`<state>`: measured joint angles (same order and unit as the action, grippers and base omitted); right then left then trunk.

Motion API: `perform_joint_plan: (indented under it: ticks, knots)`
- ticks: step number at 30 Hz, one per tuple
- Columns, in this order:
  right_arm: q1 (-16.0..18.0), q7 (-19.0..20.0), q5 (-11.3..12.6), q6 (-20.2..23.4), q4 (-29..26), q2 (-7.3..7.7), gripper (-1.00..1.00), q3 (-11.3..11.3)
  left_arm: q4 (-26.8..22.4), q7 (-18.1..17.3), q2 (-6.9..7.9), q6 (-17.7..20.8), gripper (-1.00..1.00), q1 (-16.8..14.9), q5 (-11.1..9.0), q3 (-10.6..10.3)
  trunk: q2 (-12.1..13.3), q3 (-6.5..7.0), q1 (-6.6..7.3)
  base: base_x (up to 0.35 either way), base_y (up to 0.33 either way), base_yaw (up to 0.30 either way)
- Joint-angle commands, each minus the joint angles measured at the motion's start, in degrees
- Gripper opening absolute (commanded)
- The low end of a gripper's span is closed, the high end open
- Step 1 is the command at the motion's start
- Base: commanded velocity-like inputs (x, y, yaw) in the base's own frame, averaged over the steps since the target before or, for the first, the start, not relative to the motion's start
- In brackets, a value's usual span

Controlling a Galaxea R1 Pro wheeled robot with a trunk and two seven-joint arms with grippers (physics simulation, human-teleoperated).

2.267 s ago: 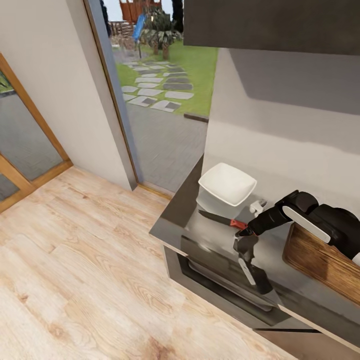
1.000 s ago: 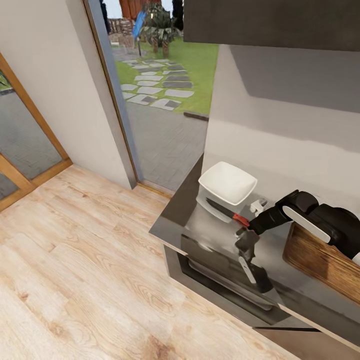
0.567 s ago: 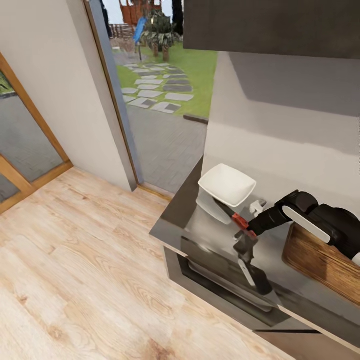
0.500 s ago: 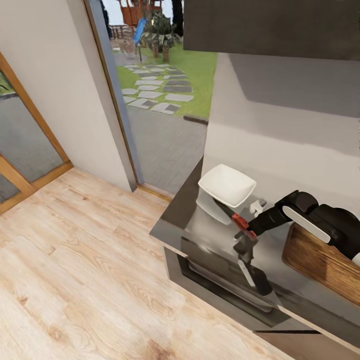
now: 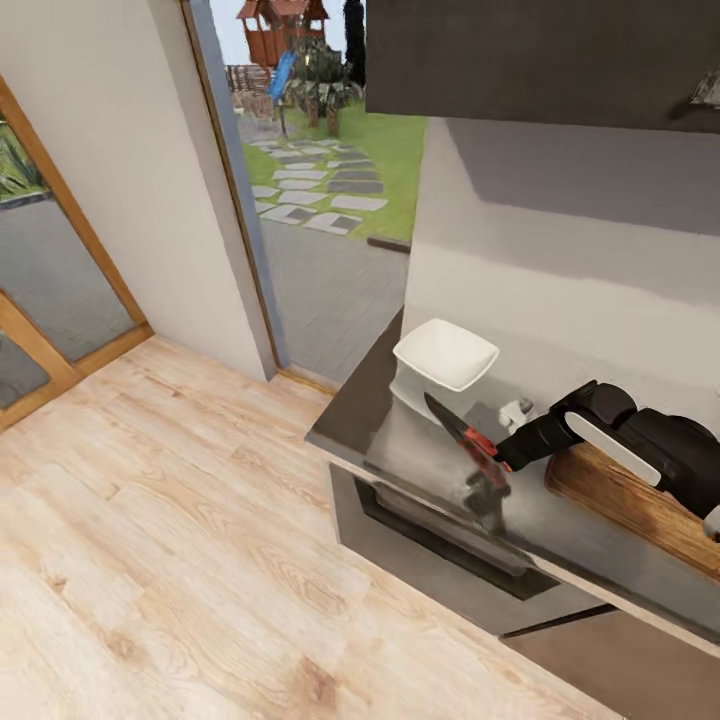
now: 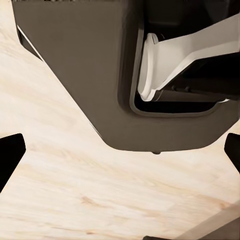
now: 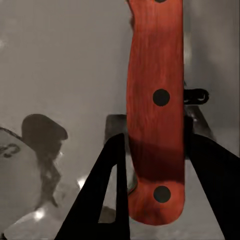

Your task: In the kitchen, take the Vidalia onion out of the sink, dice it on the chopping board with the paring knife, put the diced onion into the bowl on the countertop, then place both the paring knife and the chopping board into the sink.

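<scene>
The paring knife (image 5: 462,432) is lifted over the grey countertop (image 5: 375,420), its dark blade pointing up-left toward the white bowl (image 5: 446,353). My right gripper (image 5: 489,472) is shut on its reddish handle (image 7: 156,90), which runs between the two dark fingers (image 7: 107,192). The dark-brown chopping board (image 5: 640,510) lies on the countertop at the far right, partly under my right arm. In the left wrist view my left gripper (image 6: 120,150) is open over the wooden floor, its fingertips (image 6: 10,157) far apart. The onion, the diced onion and the sink are out of view.
The countertop ends at its left corner beside an open glass doorway (image 5: 300,200) onto a garden. A dark wall cabinet (image 5: 540,55) hangs above the bowl. Light wooden floor (image 5: 170,530) stretches to the left. An oven front (image 5: 440,540) sits below the counter edge.
The knife has risen off the counter and its blade has swung from pointing left to pointing up toward the bowl. The whole head view has shifted slightly.
</scene>
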<state>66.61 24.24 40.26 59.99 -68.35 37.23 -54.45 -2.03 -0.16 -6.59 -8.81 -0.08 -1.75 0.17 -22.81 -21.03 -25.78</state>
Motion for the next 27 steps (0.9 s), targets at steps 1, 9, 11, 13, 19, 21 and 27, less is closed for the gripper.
perform_joint_plan:
  ticks: [1, 9, 11, 13, 19, 21, 27]
  knots:
    - [0.1, 0.6, -0.5, 0.0, 0.0, 0.04, -1.0, -0.1, 0.0, 0.0, -0.01, -0.2, 1.0, 0.0, -0.2, 0.0, -0.1, 0.0, 0.0, -0.325, 0.0, 0.0]
    - [0.1, 0.7, -0.5, 0.0, 0.0, 0.04, -1.0, -0.1, 0.0, 0.0, -0.05, -0.1, 1.0, 0.0, -0.2, 0.0, -0.1, 0.73, 0.0, -0.327, 0.038, 0.0]
    - [0.1, 0.7, -0.5, 0.0, -0.1, 0.04, -1.0, -0.1, 0.0, 0.0, -0.05, -0.1, 1.0, 0.0, -0.2, 0.0, -0.1, 0.9, 0.0, -0.328, 0.087, 0.0]
    - [0.1, 0.7, -0.5, 0.0, -0.1, 0.04, -1.0, -0.1, 0.0, 0.0, -0.05, -0.2, 1.0, 0.0, -0.2, 0.0, -0.1, 1.07, 0.0, -0.328, 0.095, 0.0]
    - [0.1, 0.7, -0.5, 0.0, -0.3, 0.04, -1.0, -0.1, 0.0, 0.0, 0.0, -0.2, 1.0, 0.0, -0.2, 0.0, -0.1, 1.56, 0.0, -0.212, 0.097, 0.0]
    - [0.1, 0.7, -0.5, 0.0, -0.3, 0.04, -1.0, 0.7, 0.0, 0.0, -0.01, -0.2, 1.0, 0.0, -0.2, 0.0, -0.1, 1.72, 0.0, -0.033, 0.018, 0.0]
    - [0.1, 0.7, -0.6, 0.0, -2.4, 0.06, -1.0, 7.0, 0.0, 0.0, 0.0, -0.2, 1.0, 0.0, -0.2, 0.0, -0.1, 2.21, 0.0, -0.005, 0.003, 0.0]
